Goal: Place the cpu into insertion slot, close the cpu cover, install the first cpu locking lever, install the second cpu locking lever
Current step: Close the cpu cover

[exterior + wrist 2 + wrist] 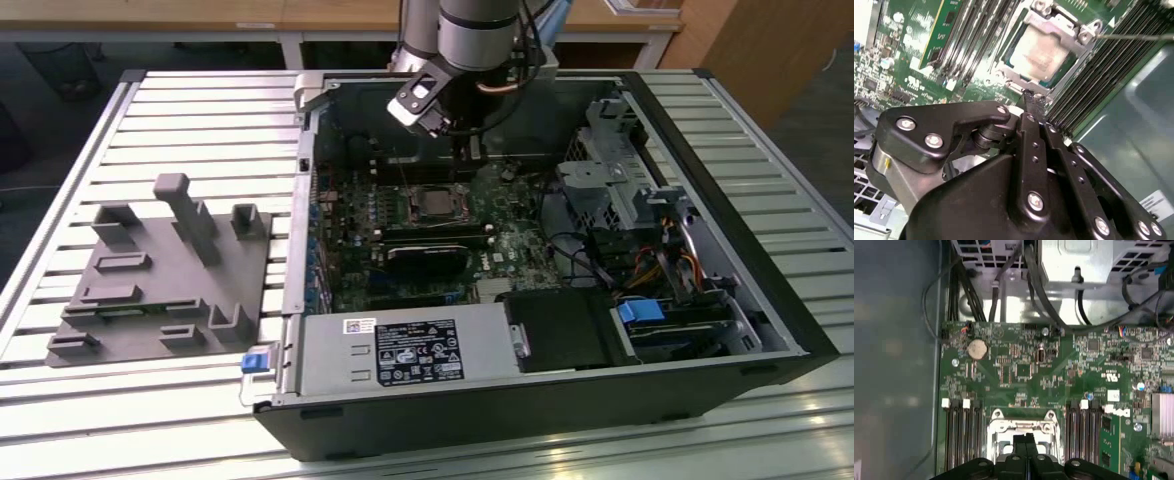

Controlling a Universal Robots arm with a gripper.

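Note:
The cpu (1041,50) lies flat in the insertion slot (434,205) on the green board, its dull metal top facing up. The silvery cpu cover (1064,27) lies down around it as a frame. A thin metal lever rod (1134,36) runs out from one corner of the socket. My gripper (1034,97) is shut, its two black fingers pressed together with nothing between them. Its tips hover just above the socket's edge. In the first wrist view the gripper (1026,436) sits over the cover's frame (1024,426). In the exterior view the gripper (463,155) hangs just behind the slot.
Long black memory slots (979,40) flank the socket on both sides. A black block (427,250) sits in front of the socket, a power supply (400,350) nearer still, and a drive cage (614,170) with cables to the exterior view's right. A grey fixture (160,270) lies outside the case.

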